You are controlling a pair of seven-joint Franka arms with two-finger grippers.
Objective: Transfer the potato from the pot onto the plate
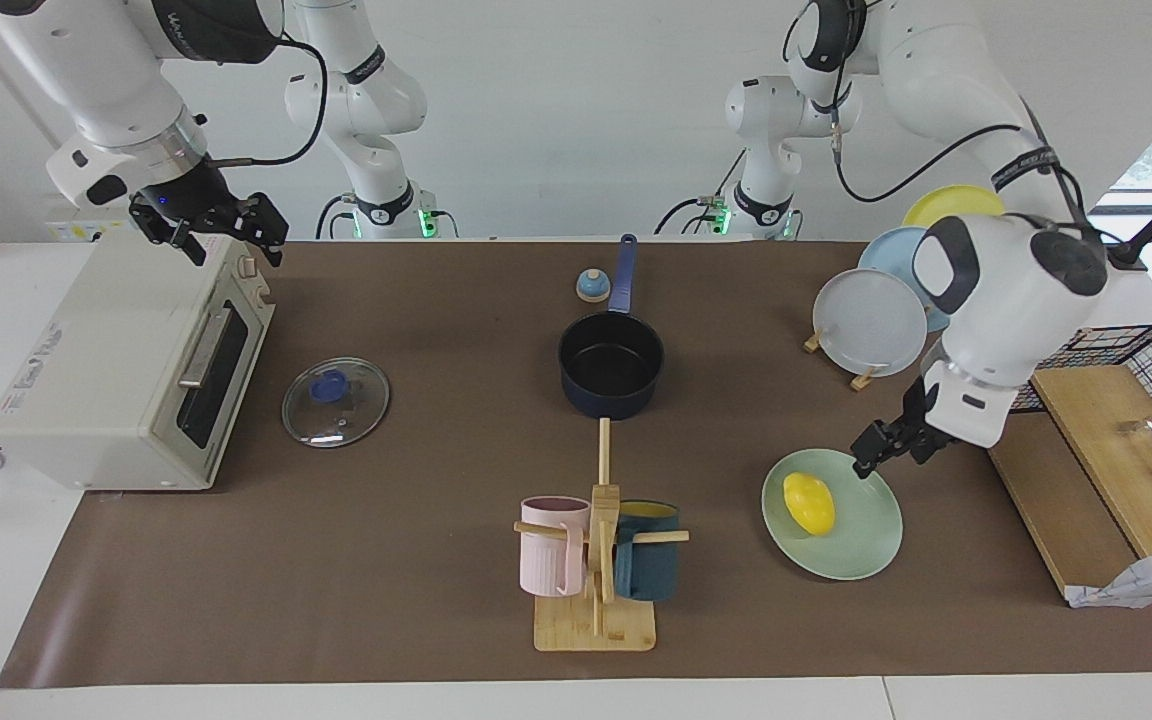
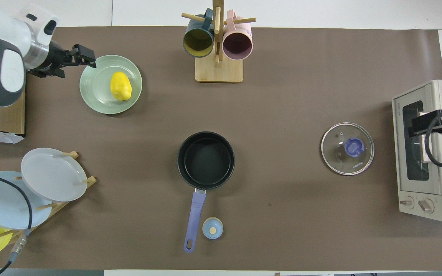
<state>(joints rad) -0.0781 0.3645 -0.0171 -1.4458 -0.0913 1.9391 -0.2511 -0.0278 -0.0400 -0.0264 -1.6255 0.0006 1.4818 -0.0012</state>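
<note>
The yellow potato [image 1: 808, 502] [image 2: 121, 86] lies on the mint-green plate [image 1: 856, 545] [image 2: 96, 96], free of any gripper. My left gripper [image 1: 884, 458] [image 2: 88, 57] is open and empty, raised over the plate's rim at the edge toward the left arm's end of the table, apart from the potato. The navy pot [image 1: 611, 365] [image 2: 206, 160] stands mid-table with its black inside bare and its blue handle pointing toward the robots. My right gripper [image 1: 231, 242] [image 2: 426, 123] is open and empty, held in the air over the toaster oven.
A toaster oven [image 1: 126, 370] [image 2: 424, 153] and a glass lid [image 1: 335, 401] [image 2: 347, 148] sit at the right arm's end. A mug rack [image 1: 596, 560] [image 2: 218, 46] stands farther out than the pot. A plate rack [image 1: 876, 320] [image 2: 48, 174], a bell knob [image 1: 591, 286] and a wire basket [image 1: 1126, 365] are also there.
</note>
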